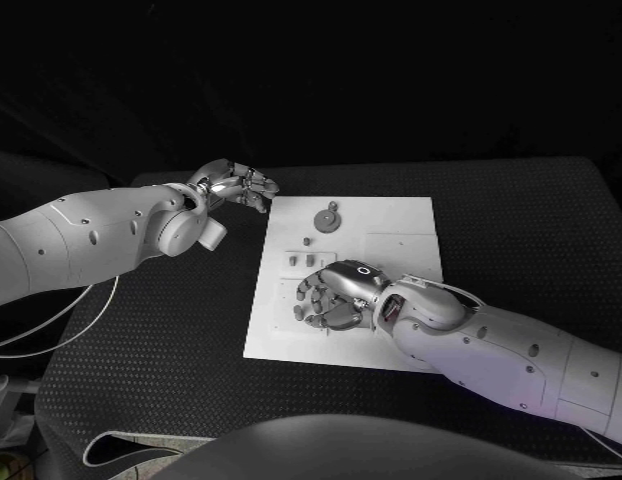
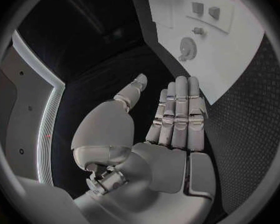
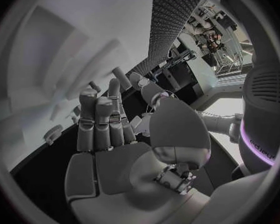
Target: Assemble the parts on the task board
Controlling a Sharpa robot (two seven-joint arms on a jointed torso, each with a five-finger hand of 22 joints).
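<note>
Head view, fingers first: the right hand point(image 1: 334, 296) sits low over the middle of the white task board point(image 1: 398, 222), its fingers bent down toward the plate's left part; whether they pinch a part cannot be told from here. In the right wrist view the same hand point(image 3: 109, 134) has its fingers bent inward, thumb apart, with nothing seen in the palm. The left hand point(image 1: 236, 186) hovers in the upper left of the frame, off the board's far left corner above the black table point(image 1: 542, 230). In the left wrist view its fingers point(image 2: 180, 109) are stretched out flat together, thumb spread aside, holding nothing. On the board, a round gear-like part point(image 1: 329, 218) lies near the top edge, and small grey parts point(image 1: 305, 259) stand just left of the right hand's fingertips.
</note>
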